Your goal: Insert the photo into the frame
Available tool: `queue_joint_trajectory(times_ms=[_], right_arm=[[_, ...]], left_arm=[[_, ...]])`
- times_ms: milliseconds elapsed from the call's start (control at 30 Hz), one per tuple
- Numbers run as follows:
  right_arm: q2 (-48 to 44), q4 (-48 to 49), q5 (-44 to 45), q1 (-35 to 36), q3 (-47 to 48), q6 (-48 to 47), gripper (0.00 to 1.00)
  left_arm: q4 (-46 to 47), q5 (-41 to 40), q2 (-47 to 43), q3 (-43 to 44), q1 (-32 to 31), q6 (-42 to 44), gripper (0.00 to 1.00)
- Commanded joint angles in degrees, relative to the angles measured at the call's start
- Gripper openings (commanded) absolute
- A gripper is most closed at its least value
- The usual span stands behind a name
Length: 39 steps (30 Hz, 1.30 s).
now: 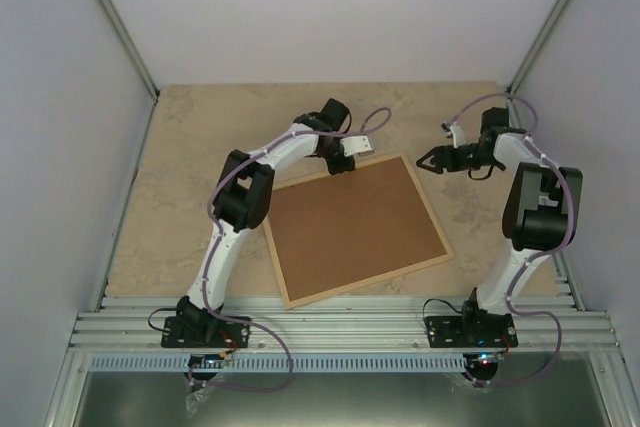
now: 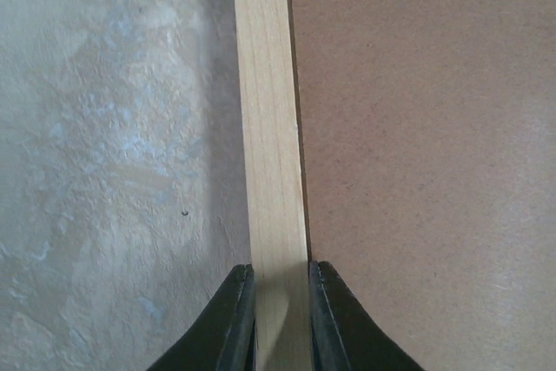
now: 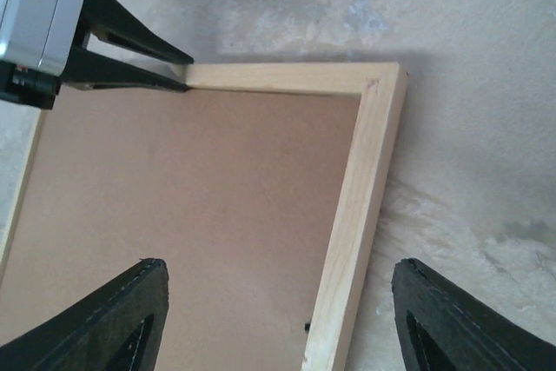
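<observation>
On the mottled beige tabletop (image 1: 180, 167), the left arm's black two-finger gripper (image 2: 281, 271) pinches the large rectangular frame of pale light wood (image 1: 428, 205) by its far rail, at about 11 o'clock on the frame as seen from overhead. Its fingers (image 2: 234, 319) stand narrow, pressed against either side of the thin wooden strip, one on the table side and one on the board side. The frame lies flat near the middle of the table, skewed so that its far right corner points toward 1 o'clock. A flat brown backing board (image 1: 350, 232) fills the whole of its opening. To the right, the right arm's black gripper (image 1: 428, 160) hovers just beside that far right corner, at about 2 o'clock from the table's centre. Its jaws are spread wide and hold nothing. Its own wrist camera looks down on the frame's corner between the parted fingers (image 3: 130, 319), with the left gripper showing at 10 o'clock.
</observation>
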Motion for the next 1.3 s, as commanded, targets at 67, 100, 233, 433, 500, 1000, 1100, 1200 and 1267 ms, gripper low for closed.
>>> queue_joint_trajectory(times_ms=[67,100,233,433,500,1000,1100,1200,1267], right_arm=[[2.3,-2.6,-7.4,0.0,5.6,-3.1,0.75],[2.9,-3.7,-7.8,0.2,7.0,-4.5,0.76],[8.1,-8.5,-5.7,0.6,12.1,-7.8,0.77],[11.4,-9.6,-14.4,0.6,8.0,-5.8,0.79],[13.0,-11.2,-19.6,1.0,7.0,-7.3,0.76],[14.2,-11.0,-33.6,1.7,6.6,-4.6,0.19],[12.4,-9.3,-34.2,1.6,6.8,-2.6,0.07],[9.7,-5.3,-34.4,1.2,7.0,1.6,0.00],[7.5,-1.3,-34.4,0.8,6.8,5.0,0.01]], left_arm=[[7.2,4.2,-9.2,-1.3,-0.7,13.5,0.00],[8.2,4.3,-10.3,-2.6,-0.8,14.5,0.00],[11.7,4.1,-12.5,-5.9,-1.5,16.6,0.00],[13.4,3.3,-12.8,-6.3,-1.4,15.3,0.00],[14.0,3.3,-13.2,-7.1,-1.5,15.2,0.00],[23.7,-0.7,-17.4,-13.1,-1.5,10.9,0.00],[25.1,-4.9,-18.2,-12.3,-1.3,6.3,0.11],[23.6,-6.6,-19.0,-9.5,-0.1,1.2,0.40],[20.8,-6.9,-19.4,-6.4,0.9,-2.4,0.57]])
